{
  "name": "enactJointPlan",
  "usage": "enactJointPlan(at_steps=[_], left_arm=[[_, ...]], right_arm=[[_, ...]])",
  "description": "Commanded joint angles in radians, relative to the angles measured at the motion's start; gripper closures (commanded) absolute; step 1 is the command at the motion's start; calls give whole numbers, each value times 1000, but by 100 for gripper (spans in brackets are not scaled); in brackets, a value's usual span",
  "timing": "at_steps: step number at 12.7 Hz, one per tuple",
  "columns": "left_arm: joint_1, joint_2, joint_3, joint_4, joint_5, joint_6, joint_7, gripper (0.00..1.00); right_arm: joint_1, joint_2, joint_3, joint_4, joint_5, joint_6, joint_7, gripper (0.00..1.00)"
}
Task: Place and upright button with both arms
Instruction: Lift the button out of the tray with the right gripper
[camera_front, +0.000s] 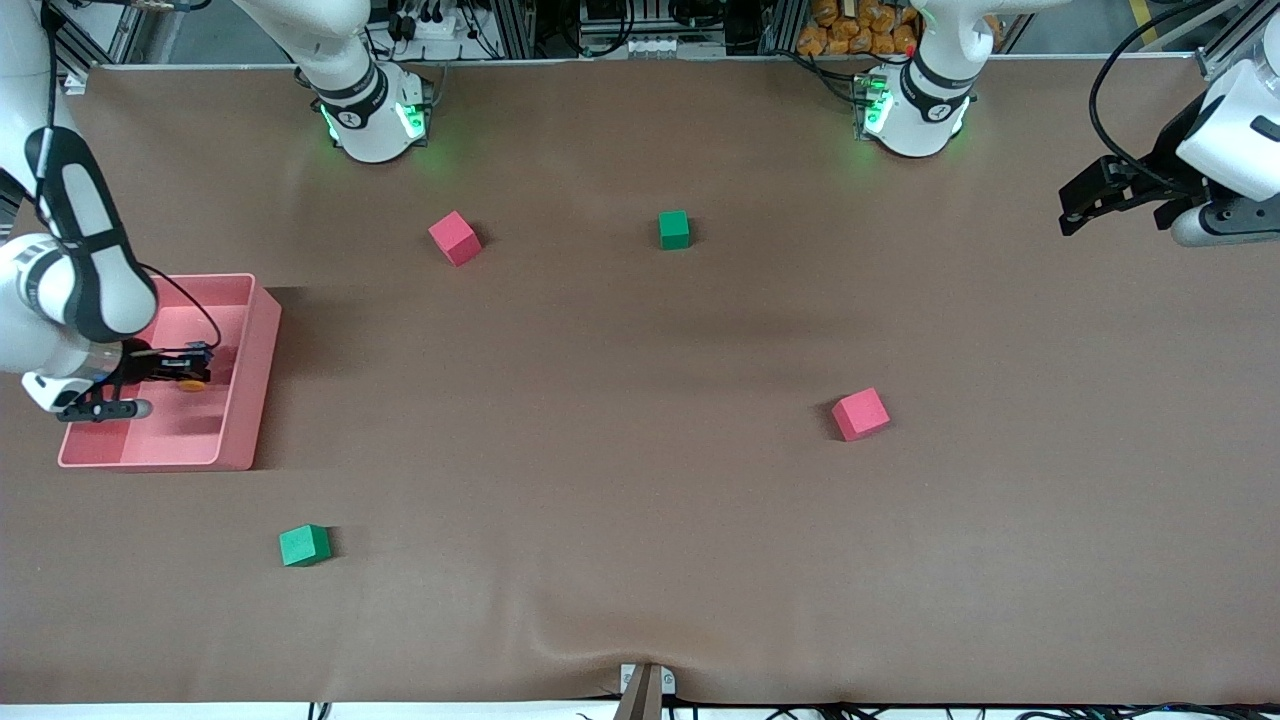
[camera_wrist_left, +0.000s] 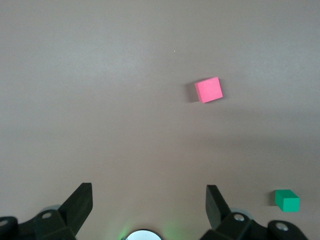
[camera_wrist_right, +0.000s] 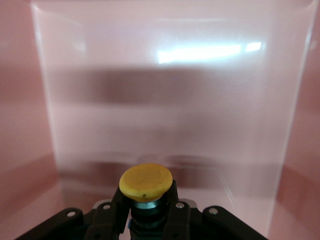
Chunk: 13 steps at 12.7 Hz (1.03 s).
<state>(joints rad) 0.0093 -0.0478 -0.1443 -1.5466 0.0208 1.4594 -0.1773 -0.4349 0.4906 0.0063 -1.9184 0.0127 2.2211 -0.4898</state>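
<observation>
Button (camera_wrist_right: 145, 182): clamped by its black body between fingers of right gripper (camera_front: 190, 372), inside pink bin (camera_front: 262, 350) at right arm's end of table. Orange cap is pointed outward past fingertips; long axis is run along the fingers.

Left gripper (camera_wrist_left: 148, 205): held wide apart, nothing gripped, waiting over bare table (camera_front: 640, 480) at left arm's end.

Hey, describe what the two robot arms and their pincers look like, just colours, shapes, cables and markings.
Both arms are glossy white jointed tubes with black bands at the joints. The round white bases glow green and carry a small dark mark. The right arm has a long black oval panel and a thin black cable looping toward its black two-finger right pincer. The left pincer is black and angular, fed by a thick black cable.
</observation>
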Motion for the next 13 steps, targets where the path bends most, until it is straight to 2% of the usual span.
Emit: enactJointPlan(at_steps=[1,4,5,8,10,13], left_arm=[[1,-1,-1,5,-15,-11,19,0],[1,0,-1,3,-15,-11,19,0],[1,0,-1,3,-15,-11,19,0],[1,9,-1,5,-15,-10,19,0],[0,23,-1,6,-15,-5,19,0],[-15,54,-4,3,-15,-5,18,0]], right_arm=[[33,-59,14,155,-5,-227,0,100],[163,-63,14,398,-3,-518,133,100],[226,-63,15,451,0,-567,190,100],[471,-49,14,535,0,-575,502,100],[611,6,15,583,7,-548,661,100],[786,97,14,665,119,-479,808,100]])
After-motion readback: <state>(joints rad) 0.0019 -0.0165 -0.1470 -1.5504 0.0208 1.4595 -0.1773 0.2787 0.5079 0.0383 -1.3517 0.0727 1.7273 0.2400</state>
